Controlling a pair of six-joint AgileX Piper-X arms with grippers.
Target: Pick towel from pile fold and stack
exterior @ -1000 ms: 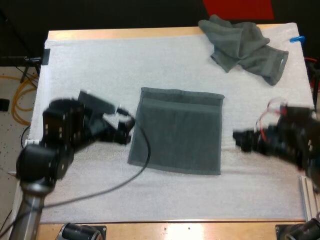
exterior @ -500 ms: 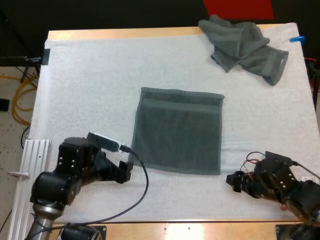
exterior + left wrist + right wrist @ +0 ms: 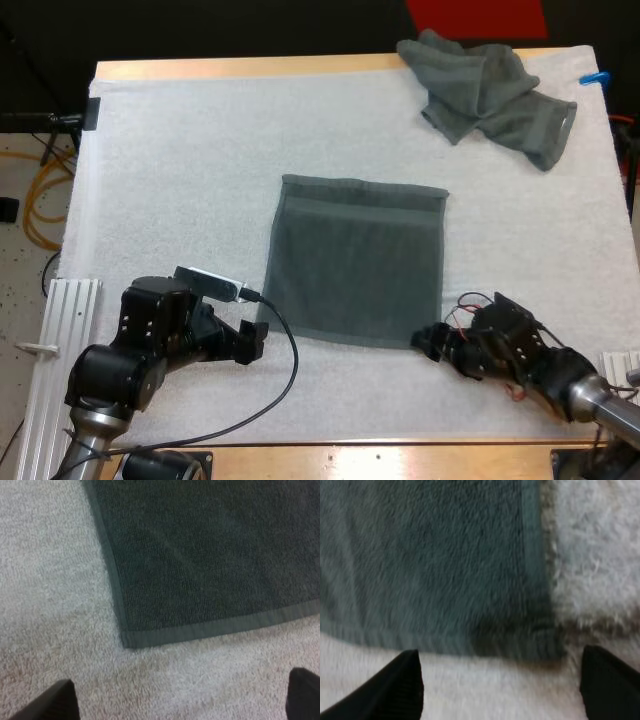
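The left hand [image 3: 254, 341] is seen high over the white mat [image 3: 170, 160], just off the near left corner of the flat towel [image 3: 355, 262]. Its fingers [image 3: 55, 702] are spread apart and nothing is held between them. The flat towel is laid out at the middle of the mat. The right hand [image 3: 430, 344] is placed at the towel's near right corner, its fingers likewise parted and empty. A crumpled towel [image 3: 487, 92] is found at the mat's far right corner, on the table [image 3: 250, 67].
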